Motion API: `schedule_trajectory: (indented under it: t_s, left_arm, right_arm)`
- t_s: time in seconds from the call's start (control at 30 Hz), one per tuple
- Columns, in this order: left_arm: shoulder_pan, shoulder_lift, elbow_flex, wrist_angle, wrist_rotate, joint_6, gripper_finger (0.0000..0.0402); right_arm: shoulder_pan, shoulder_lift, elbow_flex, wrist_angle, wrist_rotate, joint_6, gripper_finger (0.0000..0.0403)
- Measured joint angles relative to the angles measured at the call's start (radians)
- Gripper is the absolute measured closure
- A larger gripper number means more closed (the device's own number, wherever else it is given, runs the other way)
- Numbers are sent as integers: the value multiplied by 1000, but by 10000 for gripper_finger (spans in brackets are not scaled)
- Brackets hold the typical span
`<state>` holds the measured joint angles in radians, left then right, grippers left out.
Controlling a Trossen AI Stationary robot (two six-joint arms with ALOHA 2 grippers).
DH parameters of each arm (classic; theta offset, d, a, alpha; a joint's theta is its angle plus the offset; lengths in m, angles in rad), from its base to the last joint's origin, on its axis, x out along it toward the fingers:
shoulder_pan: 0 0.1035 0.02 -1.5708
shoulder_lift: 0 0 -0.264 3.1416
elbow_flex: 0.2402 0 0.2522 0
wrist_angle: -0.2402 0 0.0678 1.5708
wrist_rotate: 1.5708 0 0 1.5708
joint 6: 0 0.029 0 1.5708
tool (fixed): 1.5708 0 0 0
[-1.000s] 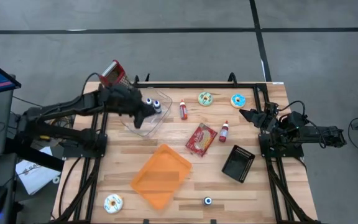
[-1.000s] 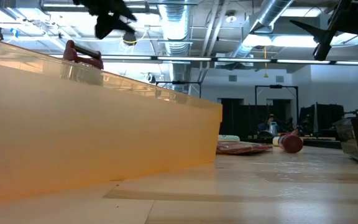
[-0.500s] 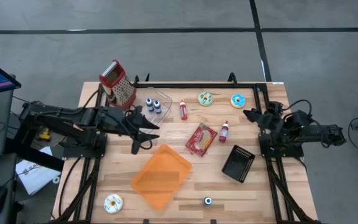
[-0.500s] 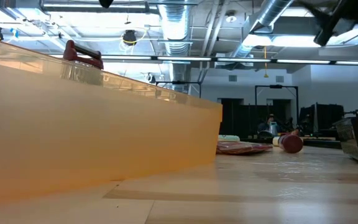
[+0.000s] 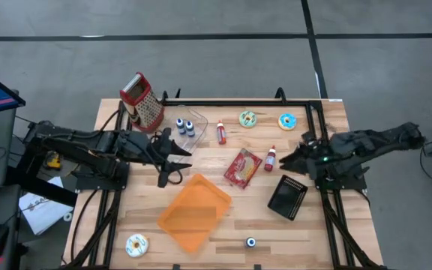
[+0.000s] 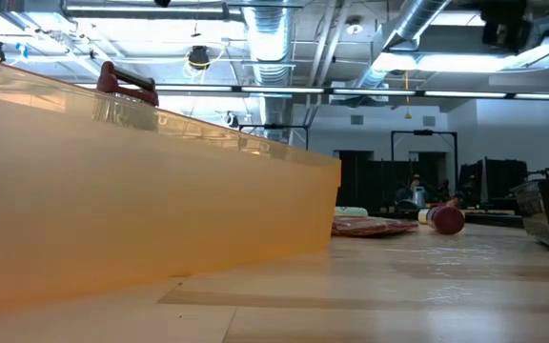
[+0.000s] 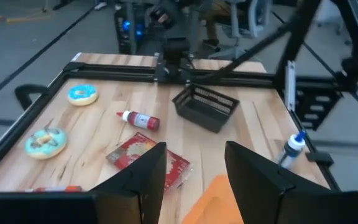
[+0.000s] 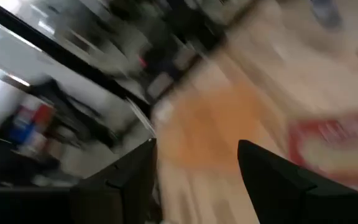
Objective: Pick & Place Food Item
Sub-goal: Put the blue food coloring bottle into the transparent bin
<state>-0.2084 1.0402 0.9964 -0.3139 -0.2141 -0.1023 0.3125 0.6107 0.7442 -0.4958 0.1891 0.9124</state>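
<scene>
Red snack packet lay flat mid-desk, between orange tray and small red bottle. Looked light, crinkly, slippery; best pinched across a short edge. Right gripper hung beside it, spread, empty. Left gripper also spread, empty.

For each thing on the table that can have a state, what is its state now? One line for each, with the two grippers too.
left gripper: open, empty, above the table
right gripper: open, empty
orange tray: empty
black basket: empty, flat on the table
red bottle: lying on its side
snack packet: lying flat
grater: upright
</scene>
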Motion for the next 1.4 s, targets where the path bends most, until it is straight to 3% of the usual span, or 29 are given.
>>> schedule_trajectory:
  t_s: [0.23, 0.5, 0.87, 1.13, 1.4]
  left_arm:
    - [-92, 94, 68, -24, 17, 59, 242]
    - [-213, 276, 212, -15, 23, 129, 242]
    - [-338, 628, 488, -3, -215, 109, 224]
    - [-385, 842, 665, -6, -214, 37, 224]
    - [-366, 984, 807, -11, -115, 35, 204]
  right_arm:
    - [90, 97, 29, -24, 48, 114, 187]
    - [221, 124, 29, -85, 121, 254, 187]
    - [342, 122, 29, -140, 149, 258, 187]
    - [406, 122, 29, -199, 153, 217, 187]
    - [435, 122, 29, -198, 189, 206, 187]
